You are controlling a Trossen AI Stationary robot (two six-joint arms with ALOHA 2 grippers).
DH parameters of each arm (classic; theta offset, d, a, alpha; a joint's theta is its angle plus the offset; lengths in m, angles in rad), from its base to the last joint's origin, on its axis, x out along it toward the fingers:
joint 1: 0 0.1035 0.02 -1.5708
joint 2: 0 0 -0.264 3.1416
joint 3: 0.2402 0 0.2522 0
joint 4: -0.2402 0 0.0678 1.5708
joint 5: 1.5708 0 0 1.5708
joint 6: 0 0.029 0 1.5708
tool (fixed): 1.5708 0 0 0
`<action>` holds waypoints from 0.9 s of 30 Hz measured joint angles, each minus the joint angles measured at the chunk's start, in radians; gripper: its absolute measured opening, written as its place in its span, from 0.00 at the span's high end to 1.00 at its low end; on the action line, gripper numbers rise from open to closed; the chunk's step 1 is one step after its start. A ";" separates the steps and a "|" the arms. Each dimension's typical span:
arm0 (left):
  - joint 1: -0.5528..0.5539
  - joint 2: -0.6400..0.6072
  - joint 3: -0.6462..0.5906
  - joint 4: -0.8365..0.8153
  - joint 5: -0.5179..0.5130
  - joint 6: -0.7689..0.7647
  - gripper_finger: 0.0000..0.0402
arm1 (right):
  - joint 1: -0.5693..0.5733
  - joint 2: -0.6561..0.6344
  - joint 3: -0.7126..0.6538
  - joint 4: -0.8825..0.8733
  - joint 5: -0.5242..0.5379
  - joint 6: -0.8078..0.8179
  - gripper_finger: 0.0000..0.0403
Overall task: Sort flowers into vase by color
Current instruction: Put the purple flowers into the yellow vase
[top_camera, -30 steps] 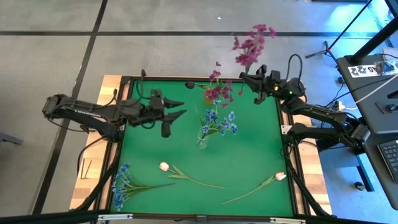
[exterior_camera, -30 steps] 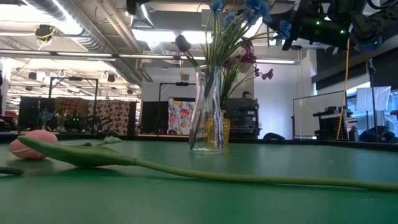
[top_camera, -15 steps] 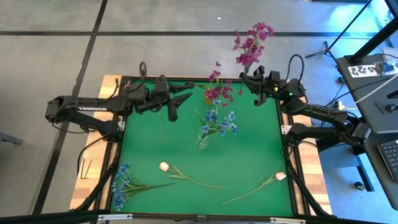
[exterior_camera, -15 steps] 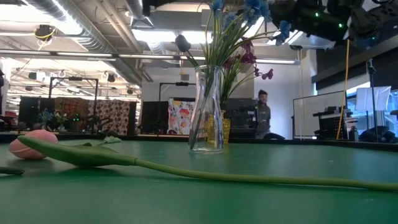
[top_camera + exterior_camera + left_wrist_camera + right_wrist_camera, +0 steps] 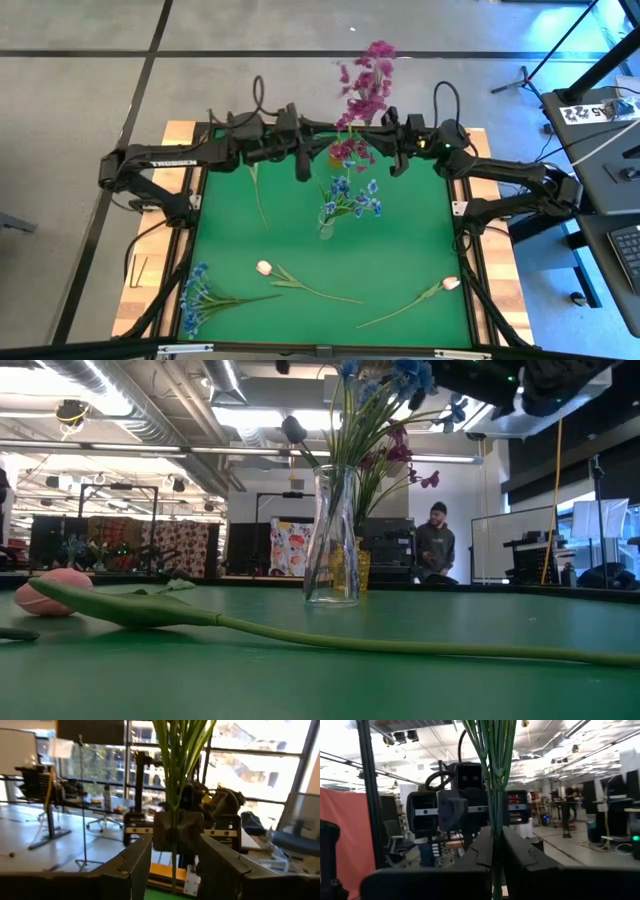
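My right gripper (image 5: 360, 129) is over the far middle of the table, shut on a magenta-purple spray (image 5: 364, 82). It is just above the yellow vase (image 5: 335, 158), which holds other magenta flowers (image 5: 352, 150). My left gripper (image 5: 333, 128) faces it from the left, open. In the left wrist view its fingers (image 5: 134, 865) stand either side of the spray's stems (image 5: 176, 780), short of them. A clear glass vase (image 5: 326, 231) holds blue blossoms (image 5: 352, 200) and stands in front of the yellow vase (image 5: 352, 570) in the low view. My right gripper pinches the spray's bundle of green stems (image 5: 495, 805) between its two fingers (image 5: 481, 851). They come in level from the table's right side and lie across the stems. The spray stands upright and is lifted clear, with its blossoms above the fingers.
On the green mat lie a blue spray (image 5: 200, 295) at the near left, a tulip (image 5: 265, 268) with its long stem, a second tulip (image 5: 450, 283) at the near right, and a dark-budded stem (image 5: 258, 195) left of the vases. A person (image 5: 435, 545) stands far behind the table.
My right gripper has carried the magenta spray toward the table's left, from just right of the yellow vase to above it. My left arm has swung toward the far edge and right until its gripper faces the right one. The dark-budded stem shows on the mat where the arm was.
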 joint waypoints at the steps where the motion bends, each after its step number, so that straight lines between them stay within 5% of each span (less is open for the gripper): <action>1: 0.000 0.016 0.019 -0.011 0.008 0.000 0.61 | 0.008 0.014 0.013 -0.003 0.000 0.000 0.95; 27: 0.000 0.092 0.086 -0.022 0.001 0.000 0.61 | 0.087 0.154 0.087 0.000 0.025 -0.001 0.95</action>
